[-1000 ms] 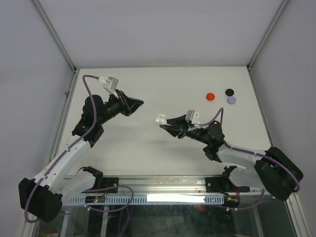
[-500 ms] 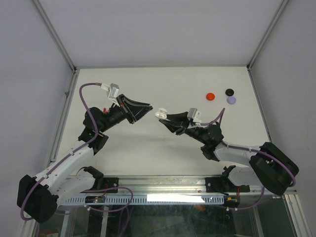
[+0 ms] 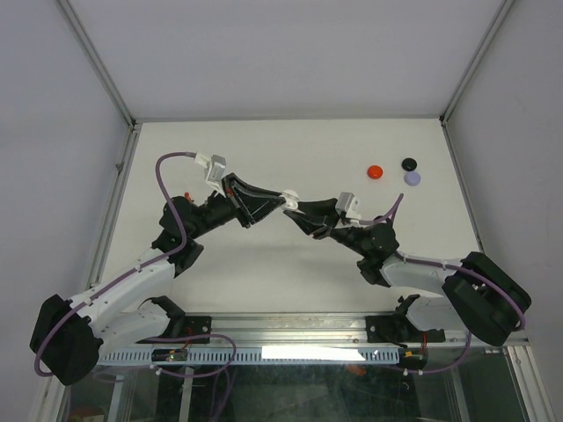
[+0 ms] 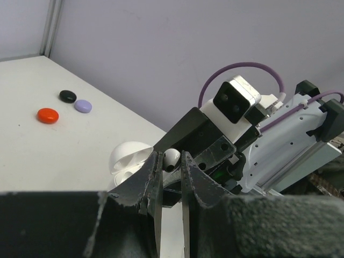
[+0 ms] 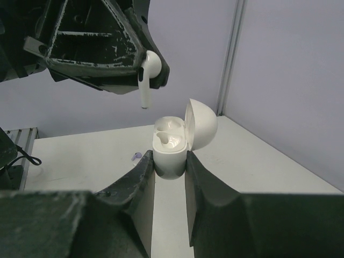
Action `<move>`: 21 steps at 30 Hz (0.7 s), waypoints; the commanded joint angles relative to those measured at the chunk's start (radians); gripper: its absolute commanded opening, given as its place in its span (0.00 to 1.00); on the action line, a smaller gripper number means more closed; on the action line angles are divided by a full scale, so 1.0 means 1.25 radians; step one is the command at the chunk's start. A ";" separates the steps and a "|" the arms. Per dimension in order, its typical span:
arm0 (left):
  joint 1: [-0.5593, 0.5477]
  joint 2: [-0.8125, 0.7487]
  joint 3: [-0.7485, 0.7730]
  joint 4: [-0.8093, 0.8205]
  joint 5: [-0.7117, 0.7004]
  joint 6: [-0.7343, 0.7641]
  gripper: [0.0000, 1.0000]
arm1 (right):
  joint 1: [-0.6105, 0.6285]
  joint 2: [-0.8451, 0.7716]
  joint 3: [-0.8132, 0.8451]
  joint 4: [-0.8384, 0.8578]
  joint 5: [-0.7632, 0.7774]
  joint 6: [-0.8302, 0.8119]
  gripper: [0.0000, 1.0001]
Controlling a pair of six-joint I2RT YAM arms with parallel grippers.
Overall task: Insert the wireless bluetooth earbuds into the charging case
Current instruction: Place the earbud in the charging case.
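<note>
Holding the charging case (image 5: pixel 171 148) upright, the right end effector (image 5: pixel 170 159) is clenched on its lower body. In the right wrist view the lid (image 5: pixel 203 124) is swung open to the right and both moulded wells face up; whether either well is already filled I cannot tell. Just above and to the left of the case hangs the white earbud (image 5: pixel 147 72), stem pointing down, apart from the case and not yet over a well. The left end effector (image 4: pixel 171 159) is clenched on the earbud's bulb. The two arms meet in the air over the middle of the surface (image 3: pixel 290 149).

To insert it well, I judge the left arm should first shift sideways until the stem sits straight above one well, clear of the lid. It should then descend slowly along the stem's line while the right arm holds the case steady. Letting go should wait until the bulb is seated.

Farther off, at the far right of the surface, lie a red disc (image 3: pixel 375 170), a black disc (image 3: pixel 409 163) and a lavender disc (image 3: pixel 412 178), close together and well apart from both arms.
</note>
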 commanded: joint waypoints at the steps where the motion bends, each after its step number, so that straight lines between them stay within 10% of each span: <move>1: -0.014 0.016 -0.001 0.047 -0.032 0.036 0.04 | 0.006 -0.011 0.028 0.072 0.006 -0.019 0.00; 21: -0.023 0.020 0.001 -0.029 -0.060 0.070 0.01 | 0.006 -0.036 0.018 0.074 0.003 -0.028 0.00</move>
